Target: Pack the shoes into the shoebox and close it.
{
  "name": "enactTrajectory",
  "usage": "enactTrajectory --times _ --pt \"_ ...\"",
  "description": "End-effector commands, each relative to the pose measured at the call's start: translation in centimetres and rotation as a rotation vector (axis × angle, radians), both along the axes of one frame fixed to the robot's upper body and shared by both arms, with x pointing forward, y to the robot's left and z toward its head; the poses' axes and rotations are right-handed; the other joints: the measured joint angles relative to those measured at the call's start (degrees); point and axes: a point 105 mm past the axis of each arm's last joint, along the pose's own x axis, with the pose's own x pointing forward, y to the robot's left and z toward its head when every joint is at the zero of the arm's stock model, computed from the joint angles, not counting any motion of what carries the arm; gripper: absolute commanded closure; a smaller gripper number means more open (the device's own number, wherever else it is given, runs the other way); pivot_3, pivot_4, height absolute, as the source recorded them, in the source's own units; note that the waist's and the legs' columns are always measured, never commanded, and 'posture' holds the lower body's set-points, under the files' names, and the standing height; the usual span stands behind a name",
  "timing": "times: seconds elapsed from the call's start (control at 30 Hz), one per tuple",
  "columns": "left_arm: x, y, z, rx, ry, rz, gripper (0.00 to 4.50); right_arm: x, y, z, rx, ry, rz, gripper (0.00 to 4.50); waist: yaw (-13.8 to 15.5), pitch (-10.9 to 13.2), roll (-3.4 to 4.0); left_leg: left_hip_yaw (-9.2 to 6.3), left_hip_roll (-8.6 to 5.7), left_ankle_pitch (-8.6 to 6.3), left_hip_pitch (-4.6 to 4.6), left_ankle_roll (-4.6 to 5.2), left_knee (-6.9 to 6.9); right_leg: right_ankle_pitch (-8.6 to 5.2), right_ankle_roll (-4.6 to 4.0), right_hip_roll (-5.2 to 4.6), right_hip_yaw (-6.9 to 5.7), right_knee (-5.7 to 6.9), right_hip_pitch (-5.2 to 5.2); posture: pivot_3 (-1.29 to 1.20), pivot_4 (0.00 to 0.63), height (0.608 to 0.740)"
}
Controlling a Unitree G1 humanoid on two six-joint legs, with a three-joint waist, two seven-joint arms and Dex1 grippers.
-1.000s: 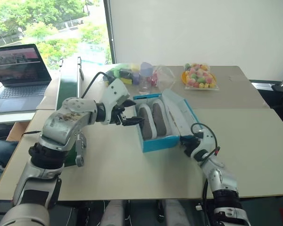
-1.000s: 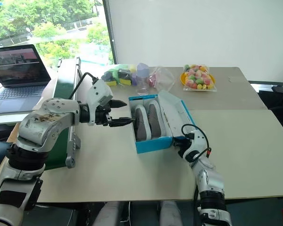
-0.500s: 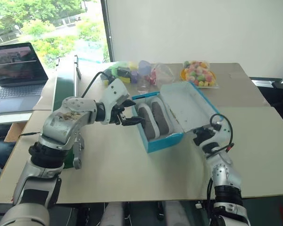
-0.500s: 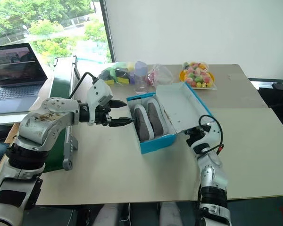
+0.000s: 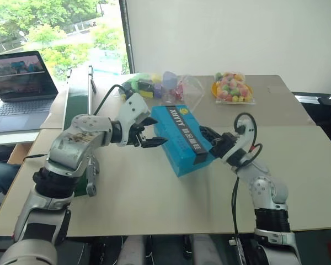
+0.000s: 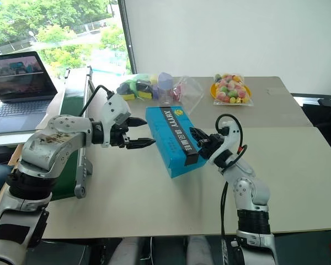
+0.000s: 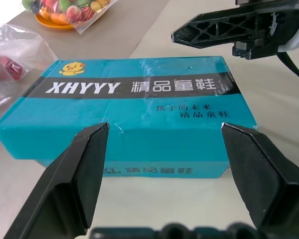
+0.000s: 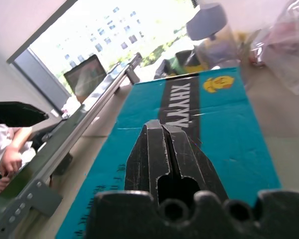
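From the head's left eye, the shoebox [image 5: 181,138] lies shut on the worktop [image 5: 154,193], lid down, its black stripe with white lettering facing up. No shoes are in sight with the lid down. The left gripper [image 5: 153,132] sits just beside the box's near-left end, jaws spread wide and holding nothing. The right gripper [image 5: 205,133] reaches in from the other side, its jaws pressed together and lying over the lid's right edge; whether they touch the cardboard I cannot tell. Behind the box stand a clear bottle [image 5: 169,88], a crumpled plastic bag [image 5: 191,88] and a bagged plate of coloured sweets [image 5: 231,88]. A laptop [image 5: 17,88] is open on a side table to the left, next to a long green conveyor belt.

The right eye gives the same layout: box shut, left jaws wide beside it, right jaws together at the lid.

In the left wrist view the two black fingers [image 7: 72,172] stand far apart, framing the box's long side wall without touching it. The yellow duck logo [image 7: 70,68] sits at one end of the lid, and the other gripper's closed jaws hover past the far edge.

In the right wrist view the jaws are tight together low over the blue lid, pointing along the stripe. A person's hand [image 8: 10,162] shows beside the conveyor belt.
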Motion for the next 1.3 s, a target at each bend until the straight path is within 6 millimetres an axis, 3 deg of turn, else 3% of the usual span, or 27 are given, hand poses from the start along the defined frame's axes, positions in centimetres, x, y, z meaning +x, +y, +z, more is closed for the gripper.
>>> enactTrajectory --times 0.03,0.33,0.43,0.67,0.77,0.83,0.93,1.07,1.13,1.3 --pt "-0.3 0.3 1.4 -0.016 -0.058 0.011 0.64 0.1 1.7 1.3 -0.165 -0.04 0.089 4.48 -0.02 0.0 0.0 0.0 0.0 0.0 0.0 0.0 0.0 0.0 0.0 0.0 -0.01 0.0 0.0 0.0 0.15 0.738" --pt "-0.6 0.5 1.0 -0.028 -0.051 0.041 0.64 4.1 5.6 1.0 -0.631 -0.097 0.177 4.48 0.15 0.0 -0.01 0.03 -0.01 0.01 0.02 0.02 0.0 -0.01 -0.01 0.06 -0.06 0.01 -0.03 0.0 0.15 0.738" --pt "-0.9 0.7 0.7 -0.028 -0.051 0.059 0.64 4.7 6.7 -0.8 -0.747 -0.085 0.236 4.48 0.04 0.0 -0.01 0.06 -0.07 0.04 -0.05 0.06 0.01 0.0 0.02 0.04 -0.04 -0.02 -0.03 0.0 0.15 0.738" --pt "-1.2 1.3 0.5 -0.025 -0.053 0.097 0.64 4.6 5.6 -5.7 -0.831 0.02 0.281 4.48 0.03 -0.06 -0.11 0.05 -0.03 0.14 0.17 0.22 0.02 0.07 0.14 0.04 -0.05 -0.01 0.17 0.0 0.15 0.738" --pt "-1.4 1.4 0.1 -0.017 -0.038 0.099 0.64 4.4 4.9 -6.4 -0.851 0.037 0.277 4.48 0.1 -0.07 -0.11 0.0 0.0 0.0 0.65 0.0 0.01 -0.02 0.0 0.04 -0.1 -0.01 0.63 0.0 0.15 0.738" --pt "-1.5 1.7 -0.2 -0.017 -0.027 0.102 0.64 4.6 4.2 -5.4 -0.87 -0.003 0.262 4.48 0.14 -0.08 -0.1 -0.02 0.01 -0.01 0.71 -0.02 0.01 -0.02 0.0 0.0 -0.13 -0.02 0.72 0.0 0.15 0.738" --pt "-1.2 2.4 -0.8 0.014 -0.065 0.113 0.64 4.2 4.6 0.9 -0.721 -0.157 0.274 4.48 0.25 -0.08 -0.09 -0.02 -0.01 -0.02 0.69 -0.02 0.01 -0.02 0.0 -0.07 -0.13 -0.03 0.71 0.0 0.15 0.738" --pt "-1.2 2.8 -0.7 -0.009 -0.063 0.11 0.64 2.0 3.3 6.0 -0.679 -0.289 0.328 4.48 0.3 -0.03 -0.05 0.05 -0.02 -0.01 0.25 -0.02 0.01 -0.01 0.01 -0.1 -0.12 0.0 0.23 0.0 0.15 0.738" --pt "-1.1 2.9 -0.5 -0.024 -0.064 0.118 0.64 1.1 2.7 6.8 -0.688 -0.312 0.348 4.48 0.36 -0.04 -0.06 0.03 -0.02 0.0 0.01 -0.01 0.01 0.0 0.0 -0.07 -0.12 0.04 -0.01 0.0 0.15 0.738" --pt "-0.3 4.8 -1.5 0.017 -0.077 0.199 0.64 0.4 0.3 6.1 -0.718 -0.28 0.332 4.48 0.32 -0.05 -0.09 0.07 -0.01 0.01 0.03 0.0 -0.01 -0.05 0.07 0.01 -0.15 0.01 -0.01 0.0 0.15 0.738"
